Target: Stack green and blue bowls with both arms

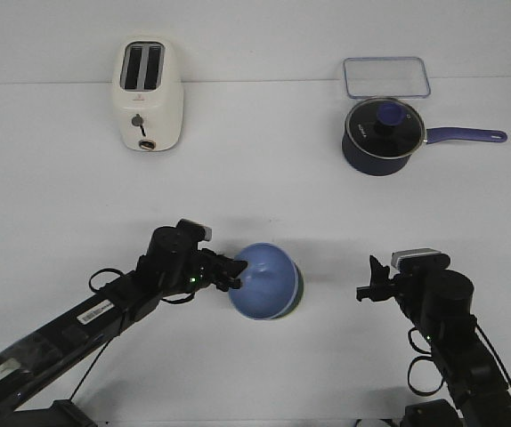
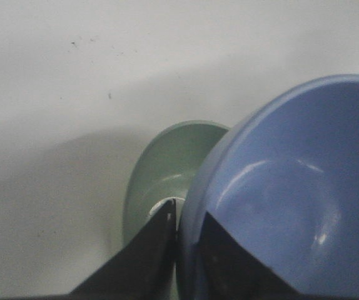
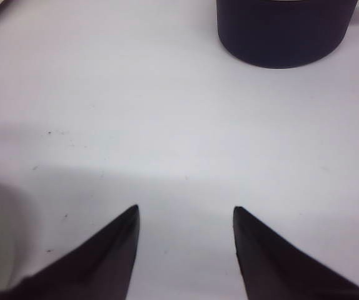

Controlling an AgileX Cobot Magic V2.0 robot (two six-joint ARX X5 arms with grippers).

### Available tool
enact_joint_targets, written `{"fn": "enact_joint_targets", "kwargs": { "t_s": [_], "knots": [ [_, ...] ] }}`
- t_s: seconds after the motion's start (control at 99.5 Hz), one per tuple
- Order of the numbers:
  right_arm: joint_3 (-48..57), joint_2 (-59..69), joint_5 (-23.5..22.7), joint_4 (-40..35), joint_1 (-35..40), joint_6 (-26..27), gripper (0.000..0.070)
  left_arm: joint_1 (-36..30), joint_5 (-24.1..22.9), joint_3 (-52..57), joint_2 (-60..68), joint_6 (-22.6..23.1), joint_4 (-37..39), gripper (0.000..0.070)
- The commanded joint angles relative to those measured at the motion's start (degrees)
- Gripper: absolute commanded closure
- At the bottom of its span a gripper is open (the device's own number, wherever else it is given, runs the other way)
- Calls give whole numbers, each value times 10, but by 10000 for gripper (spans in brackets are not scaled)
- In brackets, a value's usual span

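Note:
The blue bowl (image 1: pixel 264 278) is tilted over the green bowl (image 1: pixel 298 298), of which only a thin rim shows at its right side in the front view. My left gripper (image 1: pixel 235 275) is shut on the blue bowl's near rim. In the left wrist view one finger is inside the blue bowl (image 2: pixel 292 187) and the other outside it, with the green bowl (image 2: pixel 167 169) beneath and behind. My right gripper (image 1: pixel 369 280) is open and empty, well to the right of the bowls, with bare table between its fingertips (image 3: pixel 186 212).
A cream toaster (image 1: pixel 150 93) stands at the back left. A dark navy lidded saucepan (image 1: pixel 385 135) with a blue handle stands at the back right, with a clear flat container (image 1: pixel 386 76) behind it. The saucepan's side also shows in the right wrist view (image 3: pixel 286 31).

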Motion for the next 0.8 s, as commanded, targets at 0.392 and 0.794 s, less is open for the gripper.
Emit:
{"fn": "enact_joint_targets", "kwargs": {
  "t_s": [0.392, 0.794],
  "knots": [
    [0, 3, 1, 6, 1, 1, 393, 21, 0, 9, -48, -1, 14, 318],
    [-1, -42, 14, 49, 1, -2, 700, 200, -238, 8, -285, 181, -155, 687]
  ]
}}
